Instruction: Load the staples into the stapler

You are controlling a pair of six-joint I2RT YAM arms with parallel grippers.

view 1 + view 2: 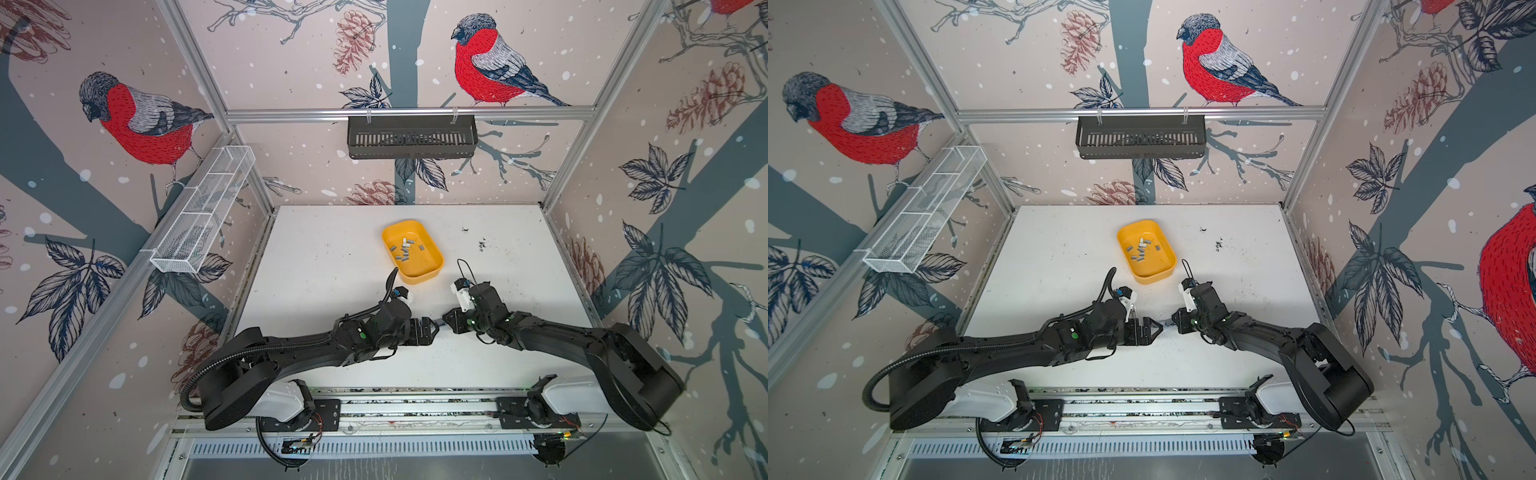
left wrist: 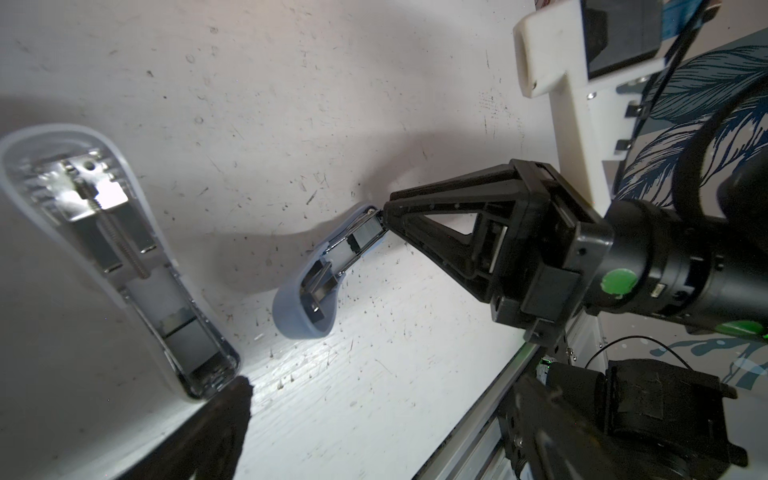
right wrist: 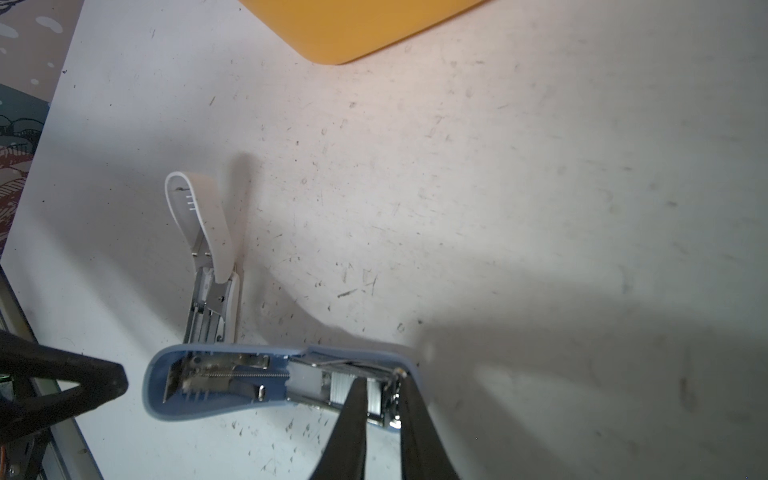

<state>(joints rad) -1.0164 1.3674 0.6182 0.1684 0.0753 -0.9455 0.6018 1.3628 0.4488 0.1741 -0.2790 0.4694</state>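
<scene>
Carefully now: a staple strip meets the blue stapler.
Mid-frame in both top views, the right gripper sits part open at the stapler's end, the strip lying in the channel, while the left gripper gapes wide beside it. Spare staples lie in the yellow tray, upper centre. It looks best seated flat, legs down.

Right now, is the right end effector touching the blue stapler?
Touching: the left wrist view shows the right end effector meeting the blue stapler with no gap.
</scene>
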